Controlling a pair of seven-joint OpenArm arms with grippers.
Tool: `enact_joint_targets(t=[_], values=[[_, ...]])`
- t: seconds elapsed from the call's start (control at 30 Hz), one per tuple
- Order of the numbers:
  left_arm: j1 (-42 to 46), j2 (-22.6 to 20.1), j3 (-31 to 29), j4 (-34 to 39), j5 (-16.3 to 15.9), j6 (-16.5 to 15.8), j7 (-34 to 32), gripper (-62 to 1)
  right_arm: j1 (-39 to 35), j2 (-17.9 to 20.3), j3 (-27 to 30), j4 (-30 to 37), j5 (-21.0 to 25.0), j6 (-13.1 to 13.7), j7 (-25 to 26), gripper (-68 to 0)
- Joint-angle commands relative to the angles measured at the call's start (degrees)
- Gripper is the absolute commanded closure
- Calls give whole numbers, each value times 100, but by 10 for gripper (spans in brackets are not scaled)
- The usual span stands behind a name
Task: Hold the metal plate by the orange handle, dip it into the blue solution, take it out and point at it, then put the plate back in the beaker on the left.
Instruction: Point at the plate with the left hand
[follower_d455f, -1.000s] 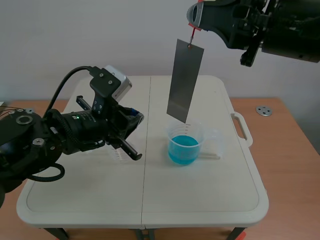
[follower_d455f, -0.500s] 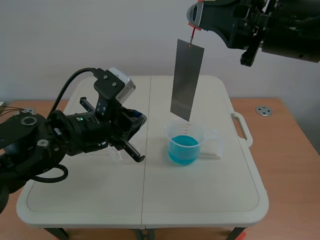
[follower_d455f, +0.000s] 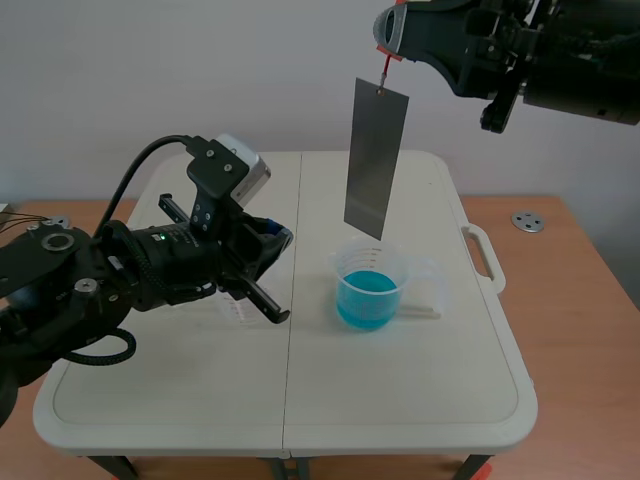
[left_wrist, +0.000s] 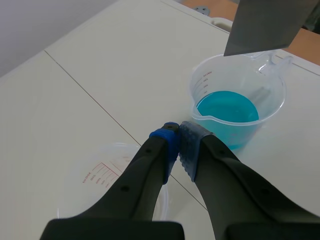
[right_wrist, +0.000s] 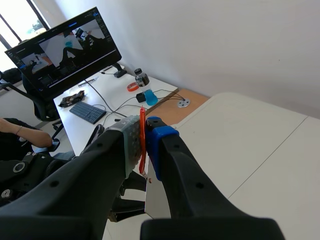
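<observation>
Grey metal plate (follower_d455f: 376, 160) hangs upright from the raised right gripper (follower_d455f: 390, 45), clear above the beaker of blue solution (follower_d455f: 368, 290) on the white table (follower_d455f: 400, 400). The left arm (follower_d455f: 130, 275) sits low, near that beaker.

From the left wrist, the left gripper (left_wrist: 179, 142) is clenched on nothing, its pads touching, over an empty beaker (left_wrist: 107, 172). The blue solution stands just ahead.

From the right wrist, the right gripper's fingers pinch the thin orange handle (right_wrist: 142, 130). The plate below seems hidden by them.
</observation>
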Motion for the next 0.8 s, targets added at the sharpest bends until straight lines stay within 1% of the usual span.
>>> enact_joint_targets(t=[0.0,0.13,0.37,0.47,0.6,0.77], values=[[59,-103,-129,208,-92,105,-103,-21,116,63,11,74,146,17,107,-15],[400,-365,-492,629,-116,337,-105,-21,116,63,13,74,146,17,109,-15],[1547,-1102,-1370,1574,-138,361,-109,-21,116,63,13,74,146,17,107,-15],[2179,-1394,-1816,1880,-435,483,-111,-21,116,63,13,74,146,17,105,-15],[3091,-1714,-2430,2149,-719,490,-111,-21,116,63,13,74,144,17,105,-15],[4238,-1926,-3119,2223,-721,490,-365,-21,116,63,13,74,140,17,105,-15]])
